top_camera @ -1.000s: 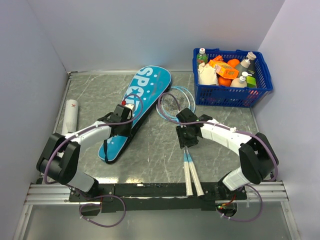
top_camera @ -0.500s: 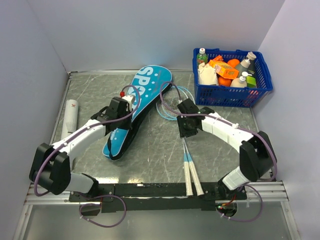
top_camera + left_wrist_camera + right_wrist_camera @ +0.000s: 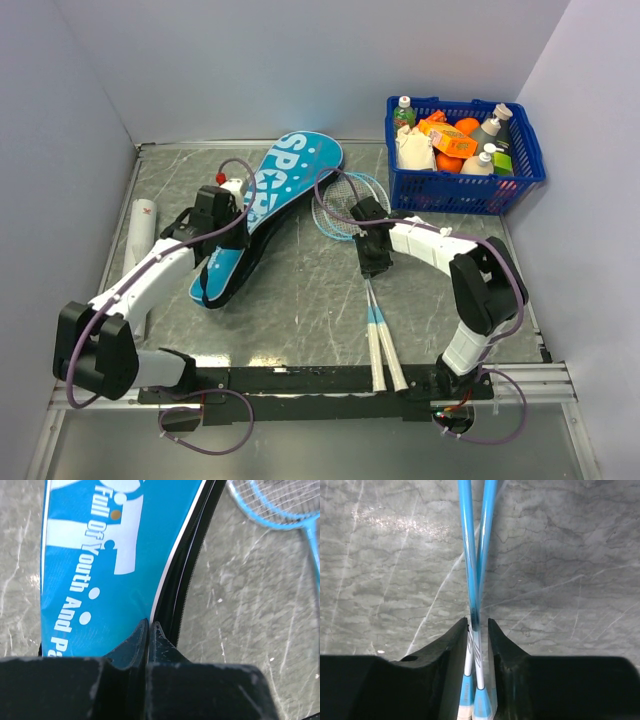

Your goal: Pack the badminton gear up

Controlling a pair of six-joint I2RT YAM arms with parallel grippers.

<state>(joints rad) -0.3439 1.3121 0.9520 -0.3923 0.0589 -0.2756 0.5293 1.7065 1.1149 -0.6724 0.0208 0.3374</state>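
The bag is tilted, its near part held up off the grey marbled table. It is a racket-shaped sleeve of smooth blue fabric with white lettering and a black zipper along its rim. The left gripper is holding up the bag's edge, and its black fingers are pressed together with no gap, pinching the rim beside the zipper teeth. To the right of the bag lie the two rackets. Their round strung heads almost touch the bag's wide end, and their thin blue shafts run side by side down to white grips. The right gripper straddles both shafts just right of the bag. Its jaws are narrow, with only a sliver of space left on one side. On the bag's other side, a little apart from it, sits the white tube, a plain cylinder with a red mark. Well past the rackets from the bag stands the blue mesh basket, which is full of bottles.
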